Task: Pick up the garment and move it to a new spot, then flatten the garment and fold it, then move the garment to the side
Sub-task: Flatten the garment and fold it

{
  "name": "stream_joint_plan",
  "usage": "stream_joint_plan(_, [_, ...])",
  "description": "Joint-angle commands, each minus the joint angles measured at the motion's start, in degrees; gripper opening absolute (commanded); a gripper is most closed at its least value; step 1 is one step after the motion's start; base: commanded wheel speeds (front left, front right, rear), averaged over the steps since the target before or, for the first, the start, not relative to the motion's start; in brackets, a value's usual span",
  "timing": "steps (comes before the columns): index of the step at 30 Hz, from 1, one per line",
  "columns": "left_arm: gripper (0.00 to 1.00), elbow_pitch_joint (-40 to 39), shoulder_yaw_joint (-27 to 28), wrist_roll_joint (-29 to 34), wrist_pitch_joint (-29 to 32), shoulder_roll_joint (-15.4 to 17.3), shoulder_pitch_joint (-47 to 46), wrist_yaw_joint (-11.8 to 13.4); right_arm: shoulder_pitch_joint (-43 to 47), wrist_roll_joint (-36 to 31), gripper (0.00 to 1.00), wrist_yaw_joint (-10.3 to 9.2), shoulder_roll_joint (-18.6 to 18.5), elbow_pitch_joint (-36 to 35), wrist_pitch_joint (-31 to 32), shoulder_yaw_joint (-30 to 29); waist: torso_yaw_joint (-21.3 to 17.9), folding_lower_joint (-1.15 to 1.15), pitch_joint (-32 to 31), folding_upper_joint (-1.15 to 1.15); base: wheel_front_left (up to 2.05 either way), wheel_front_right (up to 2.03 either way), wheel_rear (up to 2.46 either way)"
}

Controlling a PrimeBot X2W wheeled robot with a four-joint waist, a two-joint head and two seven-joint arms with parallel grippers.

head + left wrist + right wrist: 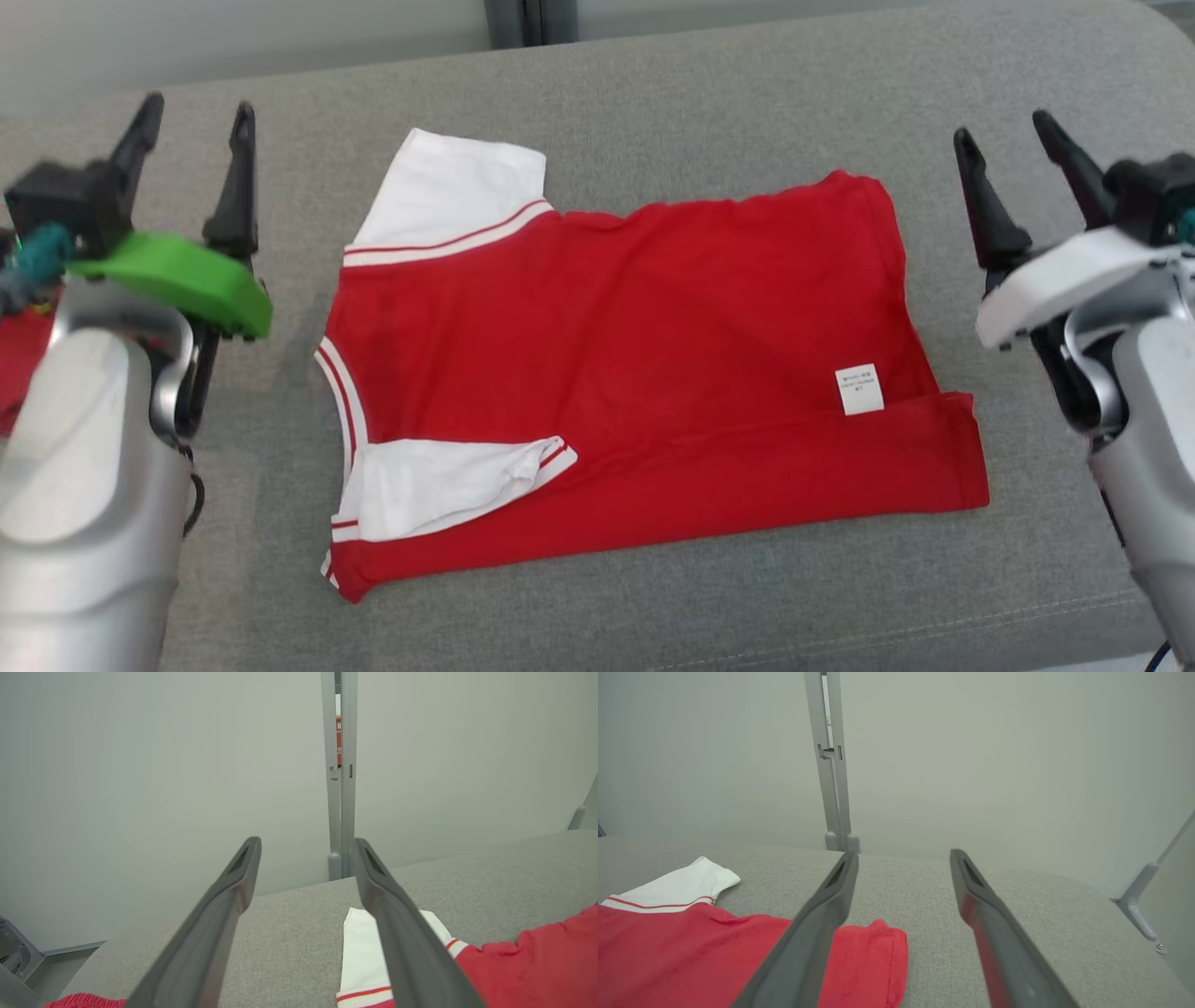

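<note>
Head view, from the left: a scrap of red cloth (19, 369) shows at the left edge, behind the pale forearm; the left gripper (197, 105), under a green cover (177, 280), is raised above the grey cushion (653, 112) with its two dark fingers spread wide and nothing between them; it is just left of the garment (635, 373) and apart from it. The garment, a red shirt with white sleeves, lies flat across the middle of the cushion, collar to the left and hem to the right; the far sleeve (448, 191) sticks out towards the far left, while the near sleeve (439, 485) is turned in over the red body; a crease runs along the near side, and a small white label (859, 388) sits near the hem on the right. Right of the hem, well clear of the cloth, the right gripper (1001, 126), under a white cover (1064, 280), is also raised; its jaws stand wide and empty. Both wrist views look past parted fingers to a pale wall and a grey post (340, 765) beyond the cushion's far edge.
</note>
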Motion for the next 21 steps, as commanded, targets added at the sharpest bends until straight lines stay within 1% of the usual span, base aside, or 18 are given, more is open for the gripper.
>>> stream_joint_plan(1, [1.0,1.18,-0.74,-0.29,0.64,0.56,-3.06,-0.34,-2.36,0.41,1.0,0.0,-0.55,1.19,1.21,0.73,-1.95,0.0,7.13,0.0,0.0,0.0,0.0])
stream_joint_plan(3, [1.0,3.65,-1.86,-1.45,2.03,0.72,-7.56,-0.61,-6.17,0.94,1.0,0.0,-1.3,3.3,2.98,2.14,-2.51,0.0,9.62,0.0,0.0,0.0,0.0])
stream_joint_plan(7, [1.0,8.73,-5.3,-2.34,3.89,2.11,-15.13,-0.78,-12.17,2.78,1.0,0.0,-1.36,7.84,5.9,5.17,-3.77,0.0,13.34,0.0,0.0,0.0,0.0])
stream_joint_plan(10, [1.0,12.53,-8.32,-5.48,5.27,2.23,-19.4,-0.84,-15.85,4.67,1.0,0.0,-1.25,11.44,7.76,7.81,-4.52,0.0,15.61,0.0,0.0,0.0,0.0])
stream_joint_plan(12, [1.0,14.86,-10.31,-7.23,6.62,3.03,-21.83,-0.84,-18.11,5.76,1.0,0.0,-1.09,13.6,8.64,9.59,-4.92,0.0,16.91,0.0,0.0,0.0,0.0])
stream_joint_plan(16, [1.0,19.37,-15.15,-10.36,8.56,4.02,-26.06,-0.85,-21.85,8.22,1.0,0.0,-0.42,17.32,9.09,13.76,-5.49,0.0,19.4,0.0,0.0,0.0,0.0])
stream_joint_plan(21, [1.0,24.27,-19.5,-13.91,10.39,5.09,-29.54,-0.85,-25.82,11.22,1.0,0.0,0.94,20.9,8.04,18.25,-6.62,0.0,21.09,0.0,0.0,0.0,0.0])
